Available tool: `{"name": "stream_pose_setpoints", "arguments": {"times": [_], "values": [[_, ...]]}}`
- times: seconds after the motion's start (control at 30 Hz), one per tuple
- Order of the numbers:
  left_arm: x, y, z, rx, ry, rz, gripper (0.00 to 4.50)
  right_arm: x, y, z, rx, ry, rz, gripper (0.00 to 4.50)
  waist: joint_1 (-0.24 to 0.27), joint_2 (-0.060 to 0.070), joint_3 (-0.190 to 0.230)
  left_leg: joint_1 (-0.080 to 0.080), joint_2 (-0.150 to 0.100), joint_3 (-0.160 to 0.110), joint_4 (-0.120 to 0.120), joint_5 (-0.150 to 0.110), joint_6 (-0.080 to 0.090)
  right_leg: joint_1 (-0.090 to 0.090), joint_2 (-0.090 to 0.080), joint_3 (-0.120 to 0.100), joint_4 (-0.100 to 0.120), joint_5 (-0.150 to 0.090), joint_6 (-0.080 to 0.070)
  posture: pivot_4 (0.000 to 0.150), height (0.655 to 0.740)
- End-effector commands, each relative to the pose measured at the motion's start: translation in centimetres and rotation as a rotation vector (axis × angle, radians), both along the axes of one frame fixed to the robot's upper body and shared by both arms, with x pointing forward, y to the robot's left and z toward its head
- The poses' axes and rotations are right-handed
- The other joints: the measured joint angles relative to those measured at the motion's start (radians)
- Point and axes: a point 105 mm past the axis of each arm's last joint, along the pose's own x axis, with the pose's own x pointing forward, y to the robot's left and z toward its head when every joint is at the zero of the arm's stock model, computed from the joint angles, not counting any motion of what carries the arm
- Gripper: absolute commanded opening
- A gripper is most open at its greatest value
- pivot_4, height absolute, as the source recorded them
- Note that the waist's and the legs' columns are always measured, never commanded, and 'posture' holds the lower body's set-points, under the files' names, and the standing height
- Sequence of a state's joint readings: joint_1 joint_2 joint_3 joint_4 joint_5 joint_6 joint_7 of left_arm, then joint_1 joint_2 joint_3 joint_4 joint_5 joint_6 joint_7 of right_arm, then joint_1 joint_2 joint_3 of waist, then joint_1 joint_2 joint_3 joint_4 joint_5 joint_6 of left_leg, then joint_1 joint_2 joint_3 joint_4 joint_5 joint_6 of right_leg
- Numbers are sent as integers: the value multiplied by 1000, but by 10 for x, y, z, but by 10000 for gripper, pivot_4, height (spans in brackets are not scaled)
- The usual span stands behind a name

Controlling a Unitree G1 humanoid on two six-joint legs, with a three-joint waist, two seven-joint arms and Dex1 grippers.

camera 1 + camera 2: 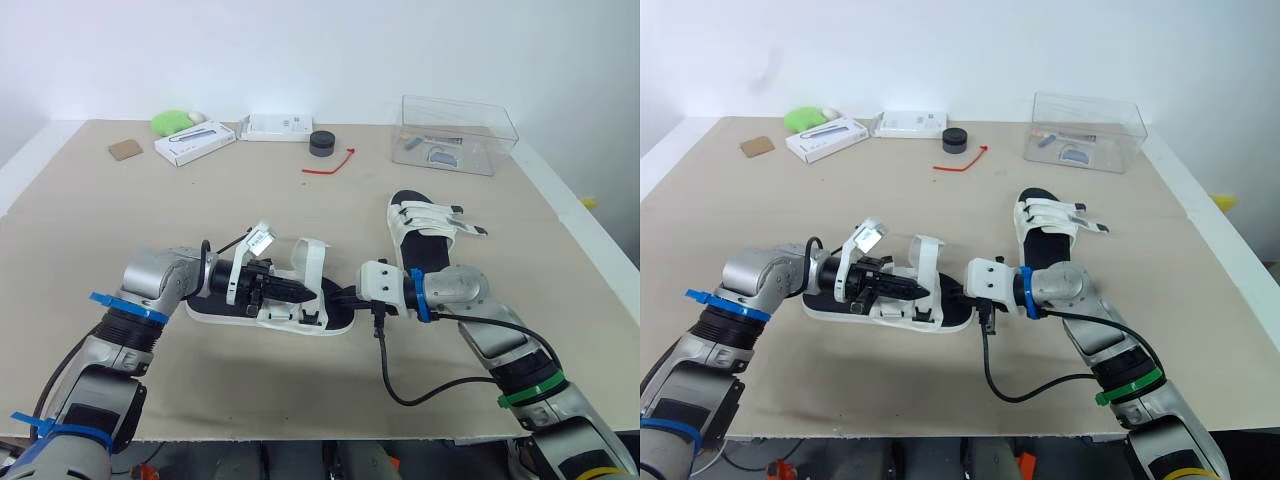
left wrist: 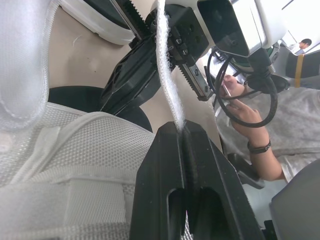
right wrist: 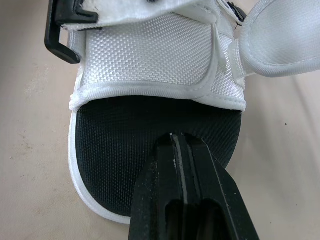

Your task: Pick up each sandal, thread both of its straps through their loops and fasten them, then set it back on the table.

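Your left gripper (image 2: 181, 131) has its fingers clamped on the strap (image 2: 167, 75), raised for threading. Your right gripper (image 3: 172, 137), fingers together, sits on the near sandal (image 1: 300, 318), likely steadying it.

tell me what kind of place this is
Probably a robot test lab or workroom: a plain beige table against a bare white wall, odd props such as a clear plastic box, and a person seated nearby.

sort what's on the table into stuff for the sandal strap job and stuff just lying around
For the job: near sandal, far sandal, left gripper pinching a strap, right gripper.

Lying about: clear box, long white box, flat white box, black round object, red tie, green object, brown square.
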State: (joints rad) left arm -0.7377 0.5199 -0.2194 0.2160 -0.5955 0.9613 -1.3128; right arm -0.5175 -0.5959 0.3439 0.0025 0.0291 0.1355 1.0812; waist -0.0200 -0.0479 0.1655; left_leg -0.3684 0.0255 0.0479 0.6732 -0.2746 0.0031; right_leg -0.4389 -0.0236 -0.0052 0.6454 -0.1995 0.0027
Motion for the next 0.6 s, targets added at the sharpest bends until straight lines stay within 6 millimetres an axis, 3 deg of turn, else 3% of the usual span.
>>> {"name": "stream_pose_setpoints", "arguments": {"times": [0.03,0.6], "values": [[2,-2,5,1,-27,-3,642,-3,-15,-25,-89,75,-46,0,0,0,0,0,0,0,0,0,0,0,0,0,0,0,0,1500,7400],[-23,-7,-14,90,-66,-131,642,-3,-14,-25,-90,75,-45,0,0,0,0,0,0,0,0,0,0,0,0,0,0,0,0,1500,7400]]}}
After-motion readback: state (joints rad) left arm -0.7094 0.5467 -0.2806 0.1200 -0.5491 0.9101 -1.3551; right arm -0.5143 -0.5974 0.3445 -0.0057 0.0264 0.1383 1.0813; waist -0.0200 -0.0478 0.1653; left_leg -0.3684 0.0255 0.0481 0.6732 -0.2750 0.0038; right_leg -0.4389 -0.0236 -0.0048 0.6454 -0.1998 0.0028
